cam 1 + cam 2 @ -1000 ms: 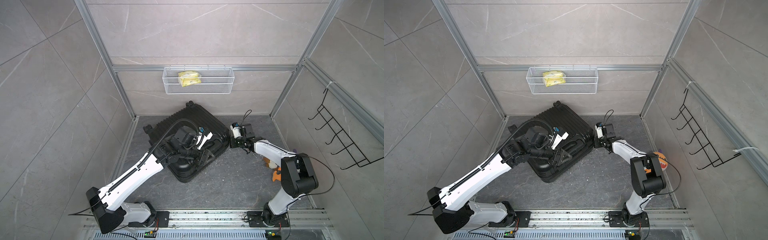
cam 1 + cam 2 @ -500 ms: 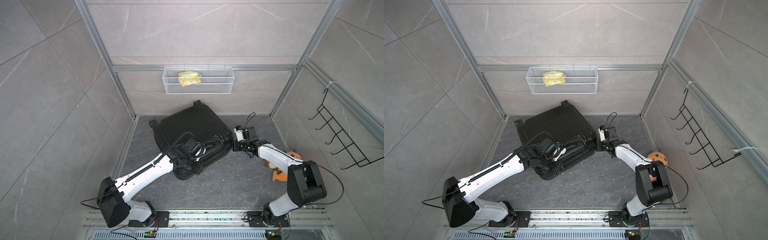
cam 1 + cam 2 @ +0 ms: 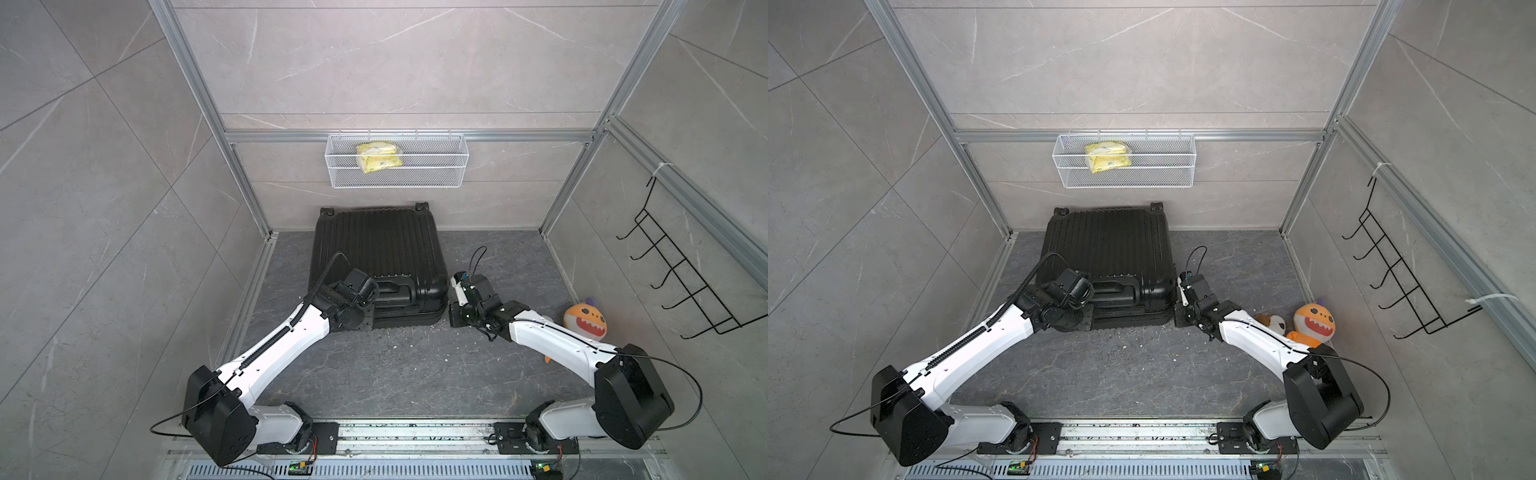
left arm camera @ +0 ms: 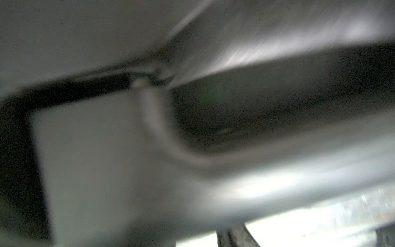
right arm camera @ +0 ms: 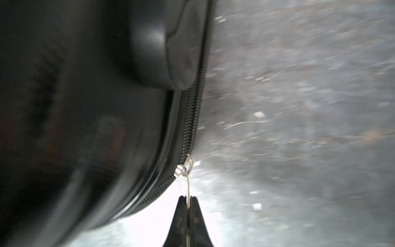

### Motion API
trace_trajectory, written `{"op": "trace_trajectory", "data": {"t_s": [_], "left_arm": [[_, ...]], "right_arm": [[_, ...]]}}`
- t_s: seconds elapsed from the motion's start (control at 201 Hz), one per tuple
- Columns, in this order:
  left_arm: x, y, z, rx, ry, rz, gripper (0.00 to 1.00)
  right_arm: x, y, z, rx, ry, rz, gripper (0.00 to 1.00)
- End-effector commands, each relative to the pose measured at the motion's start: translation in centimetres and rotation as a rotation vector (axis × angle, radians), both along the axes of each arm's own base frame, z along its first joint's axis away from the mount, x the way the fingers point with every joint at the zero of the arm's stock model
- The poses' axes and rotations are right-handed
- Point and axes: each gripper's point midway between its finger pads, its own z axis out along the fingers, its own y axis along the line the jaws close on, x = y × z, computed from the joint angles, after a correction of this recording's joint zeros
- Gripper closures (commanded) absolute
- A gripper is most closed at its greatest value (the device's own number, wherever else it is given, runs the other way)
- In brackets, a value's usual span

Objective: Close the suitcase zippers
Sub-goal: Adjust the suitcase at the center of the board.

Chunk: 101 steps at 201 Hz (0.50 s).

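The left gripper [image 3: 360, 321] is resting at the near left corner of the black ribbed hard-shell suitcase [image 3: 376, 249] lying by the back wall [image 3: 395, 83], its jaw width unclear. The right gripper [image 5: 188, 199] is pinching the silver pull [image 5: 187, 185] of the black zipper [image 5: 190, 119].

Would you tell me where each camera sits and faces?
Both top views: high above the rail, looking down on the suitcase; left arm and right arm show.
Left wrist: close against a blurred grey surface; dark tool tip at the bottom edge.
Right wrist: beside the suitcase, looking along the shut right tool pinching the zipper pull.
Shared: top and right wrist views show the suitcase.
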Motion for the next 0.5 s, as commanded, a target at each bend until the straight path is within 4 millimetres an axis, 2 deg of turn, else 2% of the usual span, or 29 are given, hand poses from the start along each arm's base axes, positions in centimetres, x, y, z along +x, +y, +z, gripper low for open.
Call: {"op": "trace_trajectory", "data": {"t_s": [0.0,0.179,0.234,0.294,0.359,0.449,0.498], "left_arm": [[1.6,1.3,2.9,-0.009,-0.130,0.090,0.67],[1.7,1.6,7.1,-0.097,-0.232,0.139,0.51],[1.9,2.1,8.3,-0.144,-0.275,0.208,0.46],[2.0,2.9,9.5,-0.198,-0.317,0.305,0.45],[1.9,4.1,9.9,-0.256,-0.339,0.447,0.44],[1.5,5.9,9.5,-0.300,-0.344,0.646,0.37],[1.6,5.7,9.3,-0.330,-0.334,0.675,0.36]], "right_arm": [[-3.4,0.8,-2.6,-0.023,0.104,0.001,1.00],[-4.4,3.6,-2.0,-0.030,0.042,0.039,1.00],[-4.6,4.1,-1.8,-0.038,0.028,0.046,1.00],[-4.7,4.6,-1.7,-0.045,0.016,0.053,1.00],[-4.7,5.1,-1.6,-0.048,0.009,0.058,1.00],[-4.7,5.7,-1.5,-0.058,0.004,0.068,1.00],[-4.8,6.2,-1.5,-0.062,0.001,0.079,1.00]]}}
